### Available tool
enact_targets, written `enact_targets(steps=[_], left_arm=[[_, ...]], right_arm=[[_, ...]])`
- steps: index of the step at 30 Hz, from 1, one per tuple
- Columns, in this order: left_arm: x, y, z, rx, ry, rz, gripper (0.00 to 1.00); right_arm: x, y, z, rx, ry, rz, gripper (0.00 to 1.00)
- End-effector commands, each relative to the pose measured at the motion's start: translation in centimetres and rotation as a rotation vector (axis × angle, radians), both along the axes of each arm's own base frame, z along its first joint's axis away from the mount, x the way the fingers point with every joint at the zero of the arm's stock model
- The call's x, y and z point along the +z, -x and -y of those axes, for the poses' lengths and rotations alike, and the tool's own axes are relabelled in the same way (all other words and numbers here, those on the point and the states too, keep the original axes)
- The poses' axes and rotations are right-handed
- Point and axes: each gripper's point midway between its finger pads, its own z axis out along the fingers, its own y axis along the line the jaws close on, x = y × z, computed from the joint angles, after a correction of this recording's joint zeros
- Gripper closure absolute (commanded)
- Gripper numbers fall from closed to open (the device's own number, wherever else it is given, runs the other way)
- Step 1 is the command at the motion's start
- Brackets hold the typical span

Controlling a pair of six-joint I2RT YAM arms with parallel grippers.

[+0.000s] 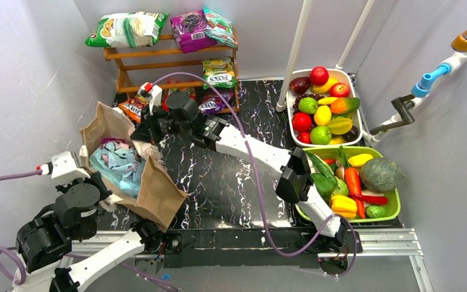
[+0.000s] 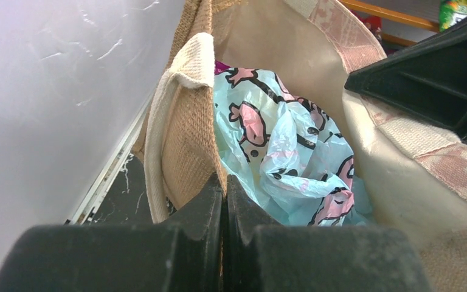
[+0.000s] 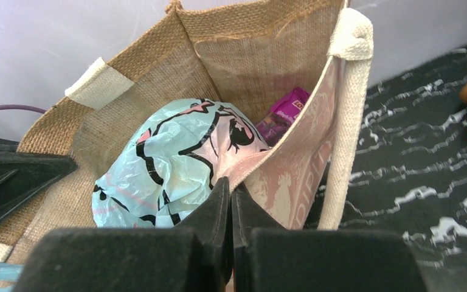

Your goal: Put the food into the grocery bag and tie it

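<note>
The left hand [image 2: 225,182] is closed tight on the near-left rim of the burlap tote [image 1: 158,194]. The grocery bag [image 1: 118,164] lies crumpled inside the tote against that rim; its mouth and handles are not discernible, and its long axis runs from far left to near right along the tote. The right hand [image 3: 230,182] is clamped on the tote's far, pink-printed rim, so an uneven pull may tip the tote or snag and tear the thin film, while the fruit and vegetables sit at the right of the surface [image 1: 219,176], well apart from the bag
</note>
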Motion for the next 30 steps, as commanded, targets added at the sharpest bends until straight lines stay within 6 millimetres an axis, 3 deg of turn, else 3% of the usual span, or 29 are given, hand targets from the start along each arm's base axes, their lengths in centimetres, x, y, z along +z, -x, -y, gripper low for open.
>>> enact_targets(steps=[1,5,7,9,11,12,18,25,30], left_arm=[[1.0,0.8,-3.1,0.155,0.025,0.112,1.0],[0.3,1.2,-3.6,0.173,0.05,0.131,0.92],[-0.1,1.4,-3.9,0.184,0.059,0.134,0.68],[-0.2,1.6,-4.1,0.19,0.076,0.138,0.34],[-0.2,1.9,-4.3,0.191,0.096,0.142,0.2],[-0.1,2.0,-4.4,0.192,0.106,0.146,0.17],[0.2,1.8,-4.0,0.176,0.127,0.153,0.12],[0.5,1.0,-2.5,0.11,0.108,0.133,0.09],[1.5,-0.3,0.0,0.002,0.097,0.119,0.09]], right_arm=[[8.9,0.6,-1.6,0.004,-0.328,0.193,0.99],[7.2,0.5,-2.6,-0.005,-0.322,0.22,0.99],[5.9,0.2,-2.6,-0.016,-0.29,0.219,0.98],[5.0,0.3,-2.2,-0.013,-0.26,0.232,0.7],[4.2,0.6,-1.6,-0.011,-0.236,0.244,0.46],[3.8,0.6,-1.3,-0.013,-0.223,0.247,0.39],[2.6,0.6,1.2,-0.044,-0.127,0.29,0.29],[6.4,-0.2,6.3,-0.18,-0.043,0.348,0.26],[6.2,0.9,10.7,-0.218,0.052,0.301,0.25]])
